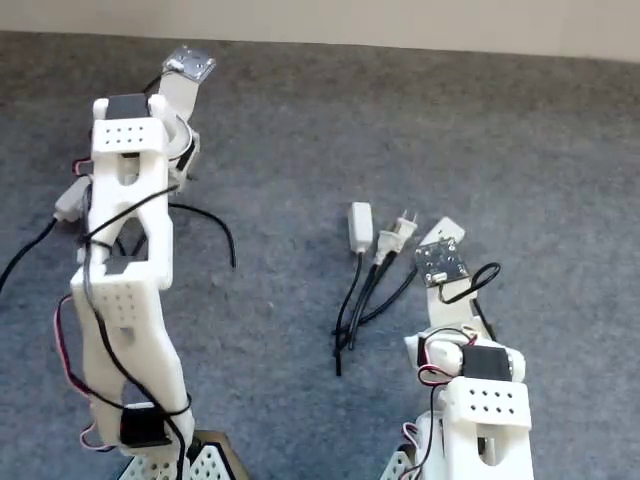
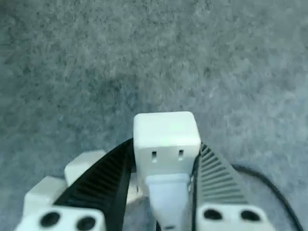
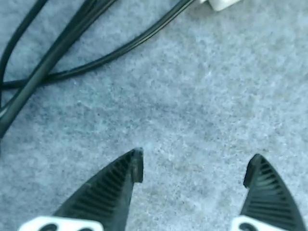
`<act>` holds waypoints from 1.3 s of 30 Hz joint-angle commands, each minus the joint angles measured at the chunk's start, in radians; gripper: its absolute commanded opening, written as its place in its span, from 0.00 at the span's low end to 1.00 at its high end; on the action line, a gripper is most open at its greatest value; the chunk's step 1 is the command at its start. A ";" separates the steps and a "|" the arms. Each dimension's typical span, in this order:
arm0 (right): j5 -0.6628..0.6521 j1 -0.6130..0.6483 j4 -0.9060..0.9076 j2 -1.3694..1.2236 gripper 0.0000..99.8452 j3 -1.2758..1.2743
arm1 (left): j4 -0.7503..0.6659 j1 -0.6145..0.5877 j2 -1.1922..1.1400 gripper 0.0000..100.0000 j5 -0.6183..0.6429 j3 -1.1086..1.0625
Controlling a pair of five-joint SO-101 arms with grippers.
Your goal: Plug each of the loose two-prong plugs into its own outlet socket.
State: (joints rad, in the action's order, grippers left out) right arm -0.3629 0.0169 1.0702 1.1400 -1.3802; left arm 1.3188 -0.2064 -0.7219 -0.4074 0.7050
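My left gripper (image 2: 165,145) is shut on a white outlet socket (image 2: 166,137), whose two slots face the camera above grey carpet. That arm (image 1: 128,180) stretches along the table's left side. On the carpet at the centre lie a second white socket (image 1: 359,227) and a white two-prong plug (image 1: 398,236), side by side. Their black cables (image 1: 352,300) trail toward the front. My right gripper (image 3: 195,163) is open just above bare carpet, with nothing between its fingers. Black cables (image 3: 57,53) lie ahead of it. A white piece (image 3: 219,4) sits at the picture's edge; which one it is, I cannot tell.
Grey carpet (image 1: 280,150) covers the whole table. A loose black cable (image 1: 215,225) curls beside the left arm. The right arm (image 1: 470,385) stands at the front right, close to the plug. Open carpet spreads between the arms and at the back right.
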 commanded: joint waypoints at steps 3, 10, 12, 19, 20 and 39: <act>-0.006 -0.004 -0.033 0.013 0.32 0.005 | 0.124 -0.048 -0.257 0.22 0.091 0.427; -0.005 -0.010 -0.033 0.013 0.32 0.005 | 0.390 -0.053 -0.352 0.21 0.094 0.868; -0.005 -0.010 -0.033 0.013 0.32 0.007 | 0.419 -0.050 -0.351 0.21 0.095 0.969; -0.003 -0.070 -0.033 0.019 0.32 0.013 | 0.419 -0.071 -0.186 0.22 0.095 0.958; -0.003 -0.076 -0.033 0.019 0.32 0.013 | 0.414 -0.071 -0.166 0.21 0.095 0.958; 0.115 -0.412 -0.159 0.021 0.32 0.061 | 0.430 0.469 -0.081 0.21 0.153 0.599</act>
State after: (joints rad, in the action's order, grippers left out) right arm -0.2555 -0.4112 0.9337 1.1431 -1.3802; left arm 1.7484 0.1711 -0.8600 -0.2570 1.4737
